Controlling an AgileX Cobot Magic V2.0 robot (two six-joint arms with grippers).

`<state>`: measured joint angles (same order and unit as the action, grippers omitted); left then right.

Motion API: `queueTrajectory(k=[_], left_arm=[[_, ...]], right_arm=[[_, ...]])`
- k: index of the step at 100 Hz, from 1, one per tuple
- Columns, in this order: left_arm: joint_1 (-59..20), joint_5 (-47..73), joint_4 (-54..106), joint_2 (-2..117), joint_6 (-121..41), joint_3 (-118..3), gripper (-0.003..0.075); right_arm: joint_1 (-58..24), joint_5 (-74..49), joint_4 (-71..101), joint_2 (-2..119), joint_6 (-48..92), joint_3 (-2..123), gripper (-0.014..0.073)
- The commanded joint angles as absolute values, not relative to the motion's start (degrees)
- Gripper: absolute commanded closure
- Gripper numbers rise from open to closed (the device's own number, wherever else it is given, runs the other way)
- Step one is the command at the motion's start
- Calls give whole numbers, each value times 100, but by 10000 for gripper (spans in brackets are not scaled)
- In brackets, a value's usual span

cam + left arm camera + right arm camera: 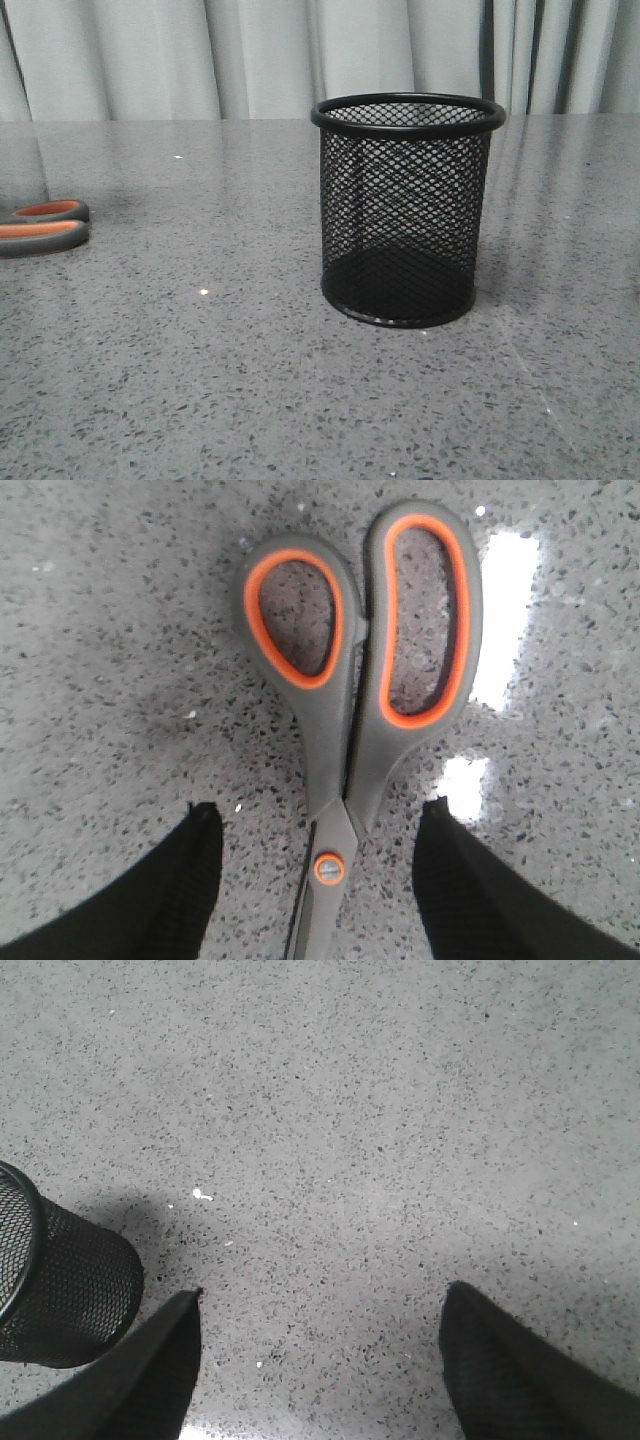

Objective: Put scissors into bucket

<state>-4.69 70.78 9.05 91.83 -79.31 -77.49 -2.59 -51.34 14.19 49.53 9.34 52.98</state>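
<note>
The scissors (345, 730) lie flat on the grey speckled table, handles dark grey lined in orange, blades shut. Only their handles (42, 226) show at the left edge of the front view. My left gripper (320, 815) is open above them, its two black fingers (175, 880) standing on either side of the orange pivot screw (329, 868), not touching. The black wire-mesh bucket (405, 205) stands upright and empty at the table's middle. It also shows at the edge of the right wrist view (60, 1280). My right gripper (320, 1295) is open and empty over bare table beside the bucket.
The grey speckled table (200, 380) runs back to a pale curtain (260, 55). Bright light reflections (505, 620) lie on the table beside the scissors' handles.
</note>
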Motion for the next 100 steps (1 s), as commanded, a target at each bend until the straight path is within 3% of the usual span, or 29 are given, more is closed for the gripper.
queueTrajectory(k=[1,100], left_arm=[[-524,7316,1074,9088,-7964,-7926,333],[-718,7316,602,9266,-8229,-7485,330]], right_arm=[[-263,-4776,1496,4949,991,5503,137],[-554,-4787,1496,4949,994,5503,137]])
